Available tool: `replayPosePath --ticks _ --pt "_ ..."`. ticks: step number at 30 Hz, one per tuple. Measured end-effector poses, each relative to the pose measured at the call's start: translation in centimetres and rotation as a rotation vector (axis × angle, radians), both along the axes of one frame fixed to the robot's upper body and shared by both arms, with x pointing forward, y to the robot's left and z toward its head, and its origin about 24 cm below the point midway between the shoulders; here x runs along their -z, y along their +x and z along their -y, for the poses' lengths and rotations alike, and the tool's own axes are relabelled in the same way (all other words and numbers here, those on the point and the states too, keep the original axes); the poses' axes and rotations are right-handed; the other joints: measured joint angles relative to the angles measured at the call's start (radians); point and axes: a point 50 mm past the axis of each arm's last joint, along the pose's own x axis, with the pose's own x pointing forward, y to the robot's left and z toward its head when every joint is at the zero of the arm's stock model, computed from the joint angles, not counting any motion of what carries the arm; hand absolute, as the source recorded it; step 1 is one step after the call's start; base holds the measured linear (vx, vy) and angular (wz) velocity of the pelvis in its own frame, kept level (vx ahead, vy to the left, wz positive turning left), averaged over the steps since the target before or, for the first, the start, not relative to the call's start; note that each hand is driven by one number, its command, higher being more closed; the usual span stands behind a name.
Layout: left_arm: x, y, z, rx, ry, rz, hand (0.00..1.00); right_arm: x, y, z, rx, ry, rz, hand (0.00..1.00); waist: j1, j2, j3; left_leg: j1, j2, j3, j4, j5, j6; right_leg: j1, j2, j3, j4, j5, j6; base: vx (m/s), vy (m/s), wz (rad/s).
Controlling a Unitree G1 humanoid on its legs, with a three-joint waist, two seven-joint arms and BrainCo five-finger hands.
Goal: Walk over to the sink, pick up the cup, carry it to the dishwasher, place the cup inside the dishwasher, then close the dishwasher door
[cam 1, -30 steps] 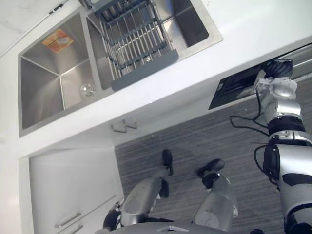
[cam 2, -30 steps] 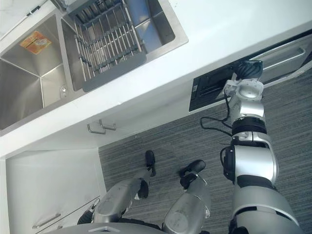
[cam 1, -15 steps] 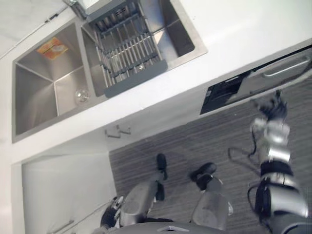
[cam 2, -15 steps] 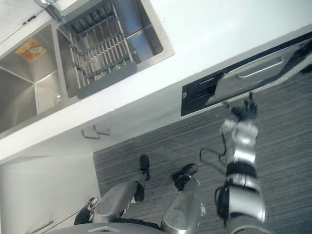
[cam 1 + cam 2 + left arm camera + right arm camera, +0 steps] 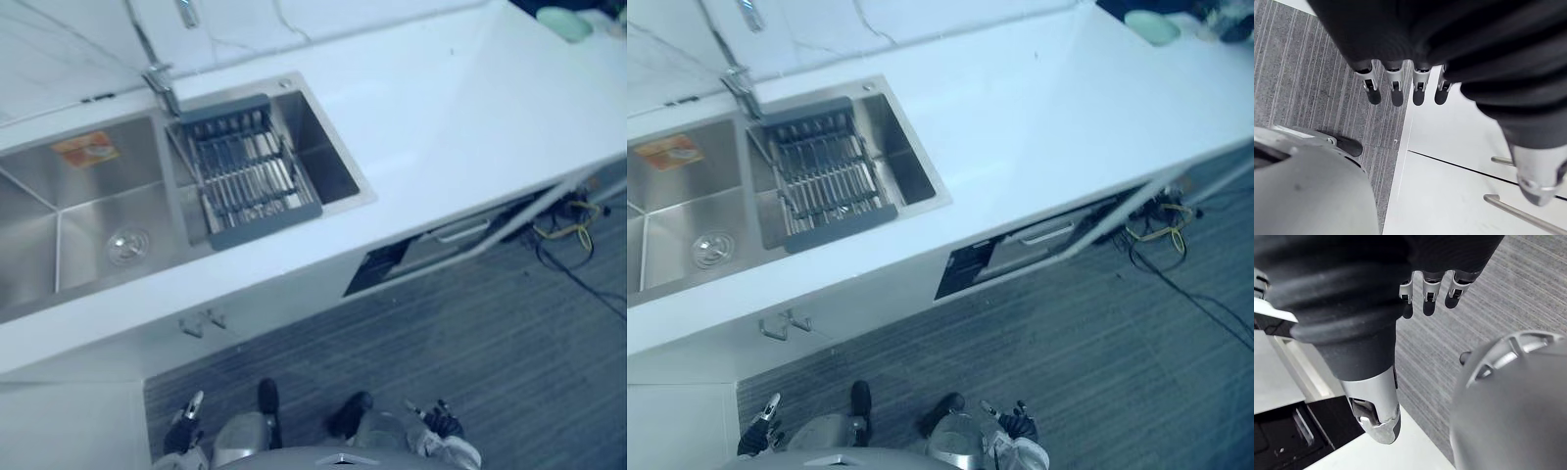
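Left eye view looks down on the long white counter (image 5: 460, 108), with the steel sink (image 5: 69, 235) at its left and a grey drain rack (image 5: 245, 176) bridging the right basin. Further right, under the counter, the dishwasher door (image 5: 446, 243) stands shut, so closing is done. The left hand (image 5: 1396, 93) and right hand (image 5: 1425, 289) hang low, fingers relaxed and empty. I judge the cup sits hidden inside the dishwasher.

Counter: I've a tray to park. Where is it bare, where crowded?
Bare: the counter between the right basin and the green dish at its far right end; also the left basin, save a sticker. Crowded: the right basin, spanned by the rack.
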Motion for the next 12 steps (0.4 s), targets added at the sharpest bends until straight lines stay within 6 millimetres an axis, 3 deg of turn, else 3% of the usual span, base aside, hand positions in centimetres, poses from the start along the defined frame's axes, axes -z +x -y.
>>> replayPosePath --ticks 3,4,5,6,7,8,9,12 --pt "0.1 -0.1 -0.3 0.053 0.028 -0.034 0.00 0.4 -1.0 -0.5 0.002 0.032 -0.024 0.00 -0.013 -0.010 -0.011 0.015 0.002 -0.102 0.000 0.003 0.011 -0.019 0.006 0.206 0.119 0.049 -0.019 0.07 0.059 0.97" --pt "0.0 0.3 -0.5 0.082 0.042 -0.033 0.00 0.7 -1.8 -1.1 0.014 0.052 -0.044 0.00 -0.015 -0.006 -0.019 0.015 0.021 -0.163 0.001 0.009 0.015 -0.029 0.062 0.308 0.088 -0.023 0.011 0.12 -0.026 1.29" --pt "-0.1 0.5 -0.8 0.090 0.052 -0.032 0.00 0.9 -2.1 -1.5 0.015 0.064 -0.049 0.00 -0.018 -0.014 -0.024 0.009 0.028 -0.192 0.001 0.012 0.014 -0.022 0.106 0.353 0.042 -0.062 0.014 0.09 -0.073 1.29" --pt "-0.2 0.9 -1.2 0.111 0.072 -0.032 0.00 1.1 -2.4 -2.1 0.020 0.081 -0.056 0.00 -0.025 -0.031 -0.031 -0.005 0.030 -0.244 0.001 0.020 0.007 -0.005 0.181 0.429 -0.067 -0.104 0.015 0.08 -0.141 1.28" --pt "-0.2 1.2 -1.3 0.126 0.081 -0.030 0.00 1.3 -2.8 -2.3 0.037 0.094 -0.065 0.00 -0.026 -0.058 -0.036 -0.016 0.008 -0.288 0.001 0.025 0.002 0.015 0.231 0.498 -0.179 -0.101 0.015 0.02 -0.159 1.20" --pt "-0.4 1.4 -1.8 0.130 0.093 -0.025 0.00 1.3 -2.9 -2.4 0.045 0.099 -0.069 0.00 -0.024 -0.077 -0.039 -0.022 -0.012 -0.296 0.000 0.027 0.000 0.019 0.238 0.528 -0.210 -0.082 0.001 0.04 -0.220 1.02" --pt "-0.5 1.6 -2.3 0.132 0.112 -0.027 0.00 1.4 -3.3 -2.3 0.069 0.101 -0.073 0.00 -0.022 -0.110 -0.045 -0.021 -0.058 -0.308 -0.001 0.025 -0.002 0.037 0.213 0.542 -0.218 -0.093 0.010 0.07 -0.158 0.60" --pt "0.0 1.1 -1.1 0.122 0.087 -0.045 0.00 1.0 -3.1 -1.4 0.116 0.081 -0.042 0.00 -0.025 -0.068 -0.063 -0.003 -0.039 -0.197 0.000 0.022 -0.013 0.058 0.200 0.510 -0.219 -0.116 0.018 0.07 -0.033 0.37"
